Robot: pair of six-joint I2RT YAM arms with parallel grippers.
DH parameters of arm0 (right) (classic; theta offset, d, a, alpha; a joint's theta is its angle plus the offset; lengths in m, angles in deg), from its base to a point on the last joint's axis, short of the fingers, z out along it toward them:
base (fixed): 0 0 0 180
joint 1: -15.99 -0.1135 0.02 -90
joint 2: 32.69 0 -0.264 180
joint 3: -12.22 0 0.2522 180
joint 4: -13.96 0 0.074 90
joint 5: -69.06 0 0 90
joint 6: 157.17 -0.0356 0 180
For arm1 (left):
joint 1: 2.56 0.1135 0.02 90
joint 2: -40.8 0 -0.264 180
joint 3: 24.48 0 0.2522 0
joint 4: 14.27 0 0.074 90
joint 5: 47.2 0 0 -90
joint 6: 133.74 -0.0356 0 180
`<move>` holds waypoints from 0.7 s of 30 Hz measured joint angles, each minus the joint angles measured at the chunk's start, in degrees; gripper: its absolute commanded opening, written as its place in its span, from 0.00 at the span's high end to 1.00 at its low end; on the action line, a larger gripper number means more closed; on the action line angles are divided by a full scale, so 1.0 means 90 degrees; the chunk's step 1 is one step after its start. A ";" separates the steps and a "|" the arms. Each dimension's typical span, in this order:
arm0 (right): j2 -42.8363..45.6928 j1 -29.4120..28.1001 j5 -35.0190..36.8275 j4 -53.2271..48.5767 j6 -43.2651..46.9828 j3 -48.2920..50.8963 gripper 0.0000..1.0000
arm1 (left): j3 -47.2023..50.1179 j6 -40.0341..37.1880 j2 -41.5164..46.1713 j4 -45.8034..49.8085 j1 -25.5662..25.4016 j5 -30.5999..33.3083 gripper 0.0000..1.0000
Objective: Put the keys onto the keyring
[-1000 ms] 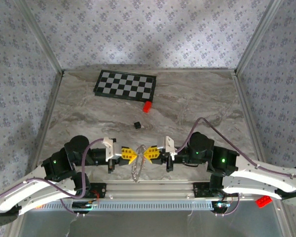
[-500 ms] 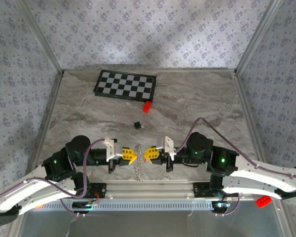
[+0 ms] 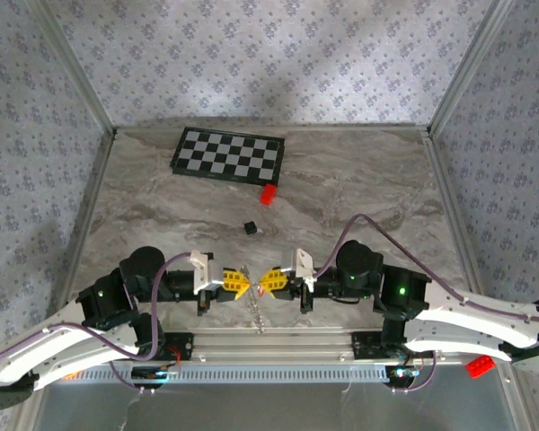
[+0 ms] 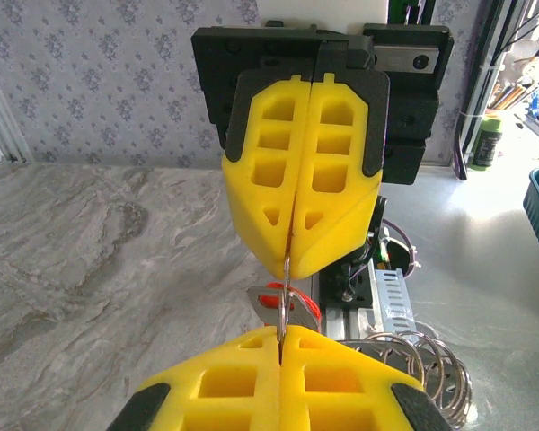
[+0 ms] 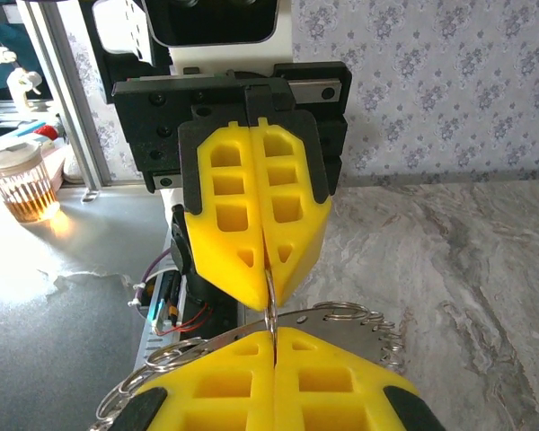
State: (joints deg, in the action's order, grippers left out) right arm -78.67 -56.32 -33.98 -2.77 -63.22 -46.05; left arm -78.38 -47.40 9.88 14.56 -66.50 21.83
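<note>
Your left fingers (image 3: 234, 282) and right fingers (image 3: 271, 280) meet tip to tip above the near edge of the bench (image 3: 359, 180). Both pairs are pressed fully together. A thin metal strand runs from one seam to the other, pinched in each. It reads as part of the keyring (image 4: 429, 363), whose coils hang just beside and below the tips. The key (image 4: 298, 303) sits in the small gap between the two pairs, against that strand. You cannot tell whether it is threaded on.

Further back lie a black cube (image 3: 249, 228), a red block (image 3: 268, 194) and a checkerboard (image 3: 227, 154), all well apart from the fingers. A second red block (image 3: 478, 365) lies by the right arm's base.
</note>
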 measured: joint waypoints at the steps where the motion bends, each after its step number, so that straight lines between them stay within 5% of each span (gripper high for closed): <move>1: 0.0000 0.0000 -0.0005 0.0000 0.0000 0.0000 1.00 | 0.0000 0.0000 0.0000 0.0000 -0.0002 0.0000 1.00; 21: 0.0170 0.0024 -0.0027 0.0029 -0.0007 0.0061 1.00 | 0.0000 -0.0024 -0.0063 0.0002 -0.0039 0.0097 1.00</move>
State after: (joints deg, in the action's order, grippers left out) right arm -77.14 -56.10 -34.22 -2.50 -63.29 -45.50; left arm -78.38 -47.62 9.31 14.58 -66.85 22.70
